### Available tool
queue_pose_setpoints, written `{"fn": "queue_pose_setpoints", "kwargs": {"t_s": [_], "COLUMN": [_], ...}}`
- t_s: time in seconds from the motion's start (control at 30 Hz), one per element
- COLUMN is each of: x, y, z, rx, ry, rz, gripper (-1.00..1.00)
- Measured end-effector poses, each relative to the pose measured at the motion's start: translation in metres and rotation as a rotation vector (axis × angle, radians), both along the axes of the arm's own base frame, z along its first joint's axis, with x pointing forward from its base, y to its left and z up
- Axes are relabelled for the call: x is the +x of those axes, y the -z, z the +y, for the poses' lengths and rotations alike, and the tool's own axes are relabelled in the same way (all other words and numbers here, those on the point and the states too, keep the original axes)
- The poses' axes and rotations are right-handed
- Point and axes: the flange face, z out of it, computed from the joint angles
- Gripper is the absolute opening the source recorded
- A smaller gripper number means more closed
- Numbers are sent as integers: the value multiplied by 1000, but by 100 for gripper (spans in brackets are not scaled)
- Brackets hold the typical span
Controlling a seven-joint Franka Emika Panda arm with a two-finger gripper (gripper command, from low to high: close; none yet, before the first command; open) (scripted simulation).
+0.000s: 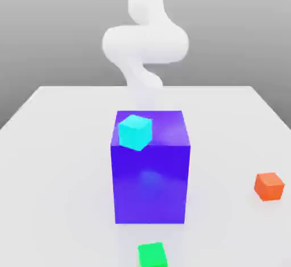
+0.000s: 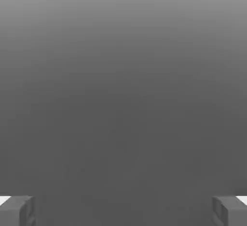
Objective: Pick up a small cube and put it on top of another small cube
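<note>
The small magenta-pink cube is out of view, possibly hidden behind the big block. The small bright-green cube [image 1: 152, 255] rests on the table at the near edge of the exterior view, just in front of the big blue-violet block [image 1: 150, 169]. My white arm [image 1: 145, 44] rises behind that block and out of the top of that view. In the hand view my gripper [image 2: 123, 211] is open, its two grey fingertips [image 2: 17, 211] far apart at the picture's corners with nothing between them, facing a plain grey background.
A cyan cube [image 1: 135, 131] sits tilted on top of the blue-violet block, near its left front corner. An orange cube [image 1: 269, 185] lies on the white table [image 1: 51, 163] at the exterior view's right.
</note>
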Motion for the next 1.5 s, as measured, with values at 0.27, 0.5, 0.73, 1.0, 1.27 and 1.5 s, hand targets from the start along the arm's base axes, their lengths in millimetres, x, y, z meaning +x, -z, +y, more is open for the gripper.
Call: {"fn": "queue_pose_setpoints", "kwargs": {"t_s": [0.27,0.5,0.73,1.0,1.27,1.5], "x": [7,30,63,107,146,167], "y": [1,29,82,169,273,372], "z": [80,146,203,249,274,283], "rx": [135,253,372,505,634,734], "ry": [203,374,560,801,1087,1380], "rz": [-23,-14,25,101,200,302], "gripper": [0,0,0,0,0,0]}}
